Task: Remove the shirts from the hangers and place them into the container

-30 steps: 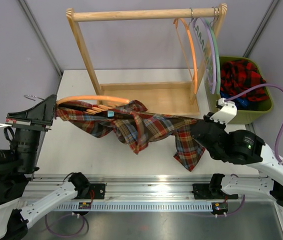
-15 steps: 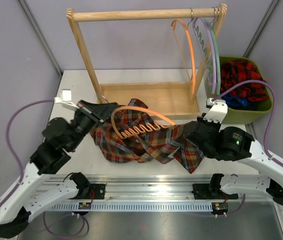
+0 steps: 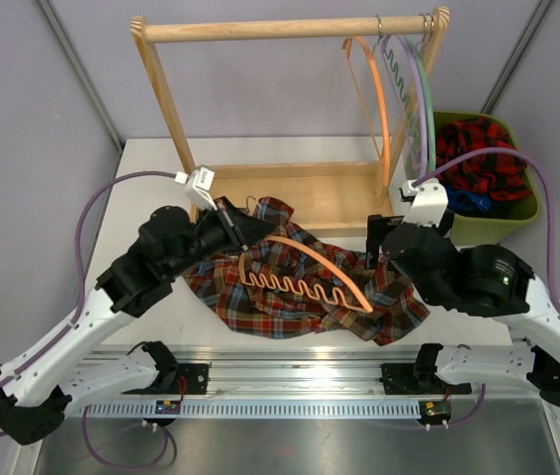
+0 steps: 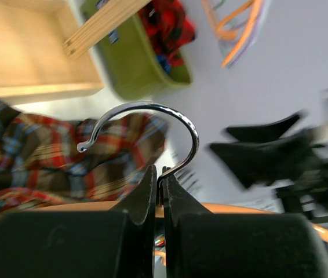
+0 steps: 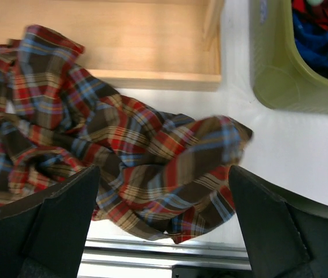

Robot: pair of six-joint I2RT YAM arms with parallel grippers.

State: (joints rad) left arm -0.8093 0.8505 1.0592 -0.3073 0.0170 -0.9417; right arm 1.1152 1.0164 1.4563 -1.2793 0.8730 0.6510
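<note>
Brown, navy and orange-red tartan flannel shirt (image 3: 260,307) lies heaped on the pale desk (image 3: 141,168) just in front of the light wooden clothes rack (image 3: 260,30), long axis running along the rack's front edge. Orange wavy-edged plastic hanger (image 3: 305,277) is held up in the air above the cloth by the left tool, slanting from the rack's front left toward the shirt's right end. It looks mostly free of the fabric, though whether its far tip is caught I cannot tell. Left tool (image 4: 159,174) is clenched on the stem of the hanger's metal hook (image 4: 146,105), at the shirt's left end. Right tool (image 5: 164,174) hangs above the shirt's right end with jaws spread wide and nothing between them, the cloth directly below. Olive-green rectangular plastic bin (image 3: 517,213) sits just right of the rack, with a red-and-black check shirt (image 3: 478,148) inside it. More thin hangers (image 3: 409,89) hang at the right end of the rack's rail. Judgement: the shirt lies straight beneath the right tool, which is the arm nearer the bin, but a move left to take the hanger from the left tool suits first.
</note>
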